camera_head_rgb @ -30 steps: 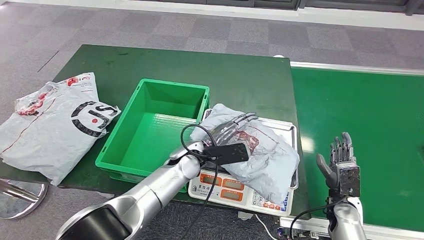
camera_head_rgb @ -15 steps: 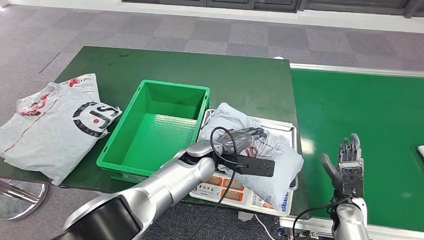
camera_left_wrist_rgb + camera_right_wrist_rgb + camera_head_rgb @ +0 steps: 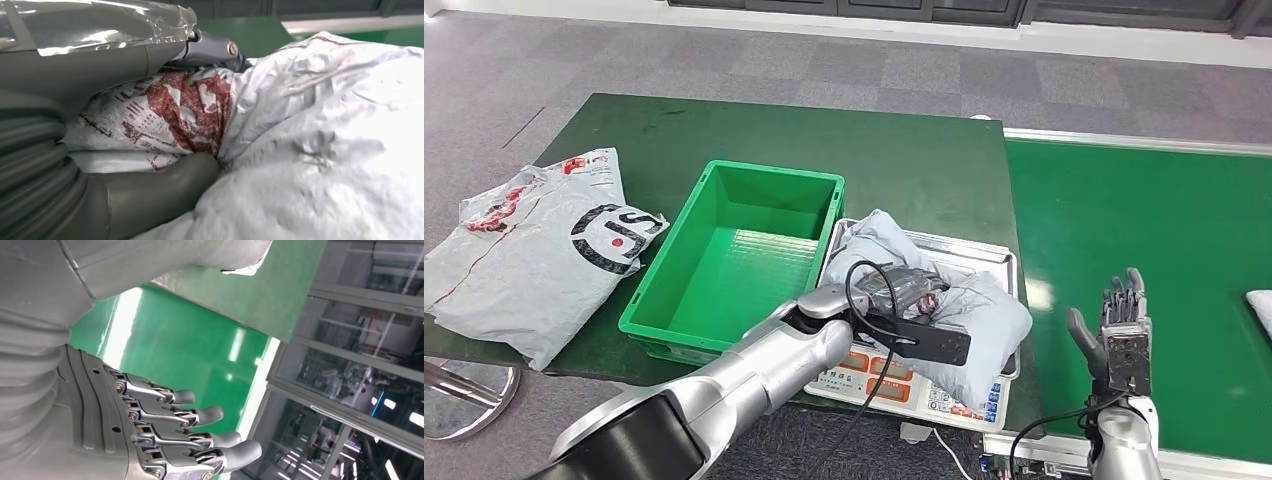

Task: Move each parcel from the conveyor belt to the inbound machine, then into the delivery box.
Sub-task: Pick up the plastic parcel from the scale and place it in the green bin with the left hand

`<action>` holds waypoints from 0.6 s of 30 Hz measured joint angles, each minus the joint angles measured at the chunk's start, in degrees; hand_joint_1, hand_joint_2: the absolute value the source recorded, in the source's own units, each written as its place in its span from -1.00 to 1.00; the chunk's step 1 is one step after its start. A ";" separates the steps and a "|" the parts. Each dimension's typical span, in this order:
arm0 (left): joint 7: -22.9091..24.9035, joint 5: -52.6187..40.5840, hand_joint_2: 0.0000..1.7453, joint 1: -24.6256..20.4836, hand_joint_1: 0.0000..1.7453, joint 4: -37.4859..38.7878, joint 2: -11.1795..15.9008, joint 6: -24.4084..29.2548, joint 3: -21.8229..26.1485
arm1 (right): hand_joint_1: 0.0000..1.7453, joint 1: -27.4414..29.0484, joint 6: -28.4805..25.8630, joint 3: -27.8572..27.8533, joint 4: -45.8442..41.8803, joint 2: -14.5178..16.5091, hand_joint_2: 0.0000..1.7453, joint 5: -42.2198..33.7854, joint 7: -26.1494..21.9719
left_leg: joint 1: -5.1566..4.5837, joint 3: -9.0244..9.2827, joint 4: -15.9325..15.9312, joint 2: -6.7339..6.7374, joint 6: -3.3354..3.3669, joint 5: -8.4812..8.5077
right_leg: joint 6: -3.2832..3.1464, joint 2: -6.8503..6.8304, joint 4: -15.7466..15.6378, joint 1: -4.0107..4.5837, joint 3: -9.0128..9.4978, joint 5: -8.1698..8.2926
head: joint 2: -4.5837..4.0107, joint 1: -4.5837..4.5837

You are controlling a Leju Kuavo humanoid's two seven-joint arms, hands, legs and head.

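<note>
The grey parcel lies crumpled on the steel pan of the scale, at the near edge of the green table. The left hand is on top of it, fingers and thumb squeezing a fold of the red-printed plastic, a firm grip in the wrist view. Just beside the scale sits the green crate, touching its side. Further left on the table rests a large grey mailing bag with a black ring logo. Over the green conveyor belt, the right hand stands upright, fingers spread, holding nothing. A white parcel peeks in at the belt's far right edge.
</note>
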 joint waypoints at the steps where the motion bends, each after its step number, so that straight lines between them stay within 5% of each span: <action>1: -0.55 -0.12 1.00 0.13 1.00 0.01 0.02 0.79 0.00 | -1.00 0.02 0.10 -0.25 -0.01 0.12 1.00 0.19 0.00 | 0.00 0.00 0.00 0.00 0.00 0.00 | 0.00 0.00 0.00 0.00 0.00 0.00 | 0.00 0.00; 5: -4.38 1.34 1.00 1.39 1.00 -0.59 0.18 7.55 0.50 | -1.00 0.47 0.35 -0.80 -0.63 0.79 1.00 0.91 -0.01 | 0.00 -0.01 0.00 0.00 0.00 0.00 | 0.00 0.01 0.00 0.00 -0.01 0.00 | 0.00 0.00; 10: -11.84 2.69 1.00 5.91 1.00 -5.39 1.54 25.72 4.78 | -1.00 1.41 1.34 -1.35 -2.15 2.23 1.00 1.73 -0.04 | 0.01 -0.20 -0.01 0.02 -0.03 0.01 | -0.01 0.06 0.01 0.01 -0.26 0.00 | 0.00 0.01; 18: -20.53 4.73 1.00 10.92 1.00 -13.52 3.12 31.60 10.59 | -1.00 1.42 1.37 -1.51 -2.71 3.23 1.00 1.99 -0.06 | 0.01 -0.42 -0.01 0.00 -0.05 0.01 | -0.02 0.05 0.02 0.01 -0.44 -0.02 | 0.00 0.00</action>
